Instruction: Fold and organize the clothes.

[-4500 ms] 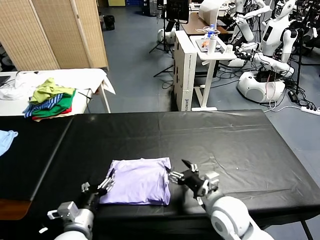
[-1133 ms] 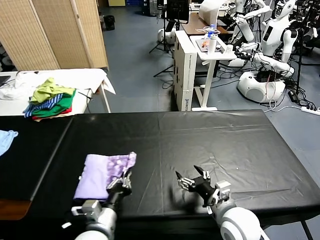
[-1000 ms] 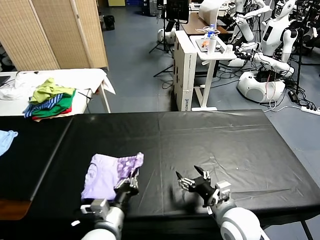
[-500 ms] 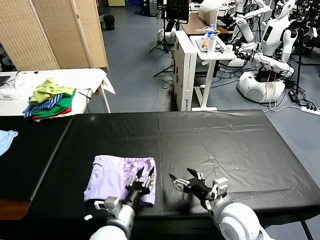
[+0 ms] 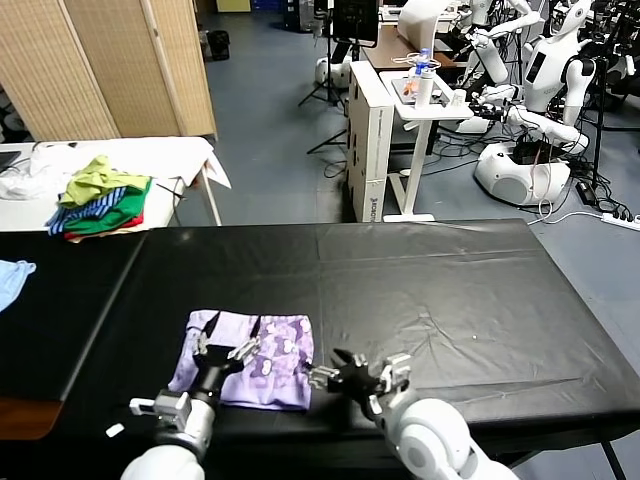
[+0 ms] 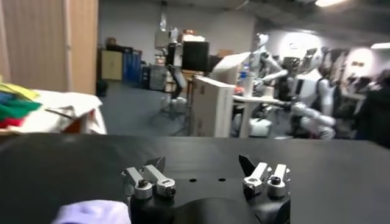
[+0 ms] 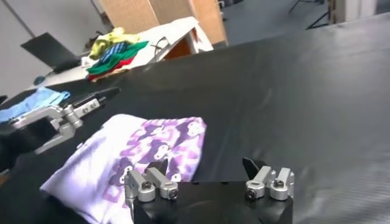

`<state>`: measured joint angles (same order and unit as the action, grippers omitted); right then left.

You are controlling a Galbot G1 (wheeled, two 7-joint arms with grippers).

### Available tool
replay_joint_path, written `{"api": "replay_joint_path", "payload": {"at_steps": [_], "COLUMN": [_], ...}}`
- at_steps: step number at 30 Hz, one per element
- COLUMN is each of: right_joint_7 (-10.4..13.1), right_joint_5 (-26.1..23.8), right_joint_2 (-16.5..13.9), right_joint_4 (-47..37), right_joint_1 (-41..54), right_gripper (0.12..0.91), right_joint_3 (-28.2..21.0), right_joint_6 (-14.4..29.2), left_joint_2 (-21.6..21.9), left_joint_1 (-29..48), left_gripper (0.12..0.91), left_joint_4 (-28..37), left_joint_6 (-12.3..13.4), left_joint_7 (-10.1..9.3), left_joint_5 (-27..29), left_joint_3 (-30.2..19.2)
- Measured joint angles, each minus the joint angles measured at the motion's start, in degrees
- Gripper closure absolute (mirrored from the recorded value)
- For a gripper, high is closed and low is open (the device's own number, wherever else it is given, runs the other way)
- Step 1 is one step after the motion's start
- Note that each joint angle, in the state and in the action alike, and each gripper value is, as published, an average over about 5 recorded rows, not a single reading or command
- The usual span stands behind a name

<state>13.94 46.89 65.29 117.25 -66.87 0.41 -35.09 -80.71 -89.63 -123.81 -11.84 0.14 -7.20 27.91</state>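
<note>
The clothes, a lavender T-shirt (image 5: pixel 262 360), lie folded into a small rectangle near the black table's front edge, with the darker purple print and its white marks facing up. My left gripper (image 5: pixel 228 346) hovers open over the shirt's left half and holds nothing. In the left wrist view that gripper (image 6: pixel 201 164) shows spread fingers over bare table, with a lavender corner (image 6: pixel 91 212) beside it. My right gripper (image 5: pixel 350 371) stands open just off the shirt's right edge. In the right wrist view the right gripper (image 7: pixel 204 165) is empty, and the T-shirt (image 7: pixel 146 149) lies just ahead of it.
The black table (image 5: pixel 430 280) stretches back and to the right. A light blue cloth (image 5: pixel 12 278) lies at its far left. A green, yellow and striped heap of garments (image 5: pixel 100 195) sits on a white table behind. A white cart (image 5: pixel 385 130) and other robots (image 5: pixel 540 100) stand beyond.
My left gripper carried the shirt's edge over to the right, let go and opened, then drew back left over the shirt. The print now faces up. My right gripper moved left toward the shirt.
</note>
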Motion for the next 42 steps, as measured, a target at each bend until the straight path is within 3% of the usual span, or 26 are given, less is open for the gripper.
{"api": "replay_joint_path", "payload": {"at_steps": [3, 11, 14, 31, 34, 42], "right_joint_7": [-0.11, -0.40, -0.27, 0.87, 0.52, -0.30], "right_joint_5": [-0.35, -0.46, -0.43, -2.18, -2.30, -2.43], "right_joint_2": [1.29, 1.81, 1.16, -5.11, -5.64, -7.18], "right_joint_4": [-1.44, -1.98, -1.43, 2.16, 2.63, 4.28], "right_joint_1": [0.23, -0.09, -0.71, -4.16, -4.29, -5.40], "right_gripper": [0.284, 0.789, 0.882, 0.878, 0.782, 0.283], "right_joint_3": [-0.82, -0.11, 1.01, 10.96, 11.52, 13.58], "right_joint_6": [0.21, 0.54, 0.42, -4.16, -4.41, -4.22], "left_joint_2": [0.26, 0.91, 0.71, -0.68, -0.76, 0.08], "left_joint_1": [-0.72, -2.43, -2.83, -3.56, -3.76, -4.51], "left_gripper": [0.123, 0.123, 0.123, 0.123, 0.123, 0.123], "left_joint_4": [-0.19, -0.55, -0.55, -0.40, -0.45, -0.83], "left_joint_6": [1.08, 2.16, 2.44, 2.37, 2.33, 4.90], "left_joint_7": [0.02, -0.15, -0.20, -1.20, -1.97, -2.26], "left_joint_5": [1.06, 0.31, 0.13, -0.88, -1.85, -6.70], "left_joint_3": [1.20, 4.61, 5.38, 6.29, 6.26, 6.17]}}
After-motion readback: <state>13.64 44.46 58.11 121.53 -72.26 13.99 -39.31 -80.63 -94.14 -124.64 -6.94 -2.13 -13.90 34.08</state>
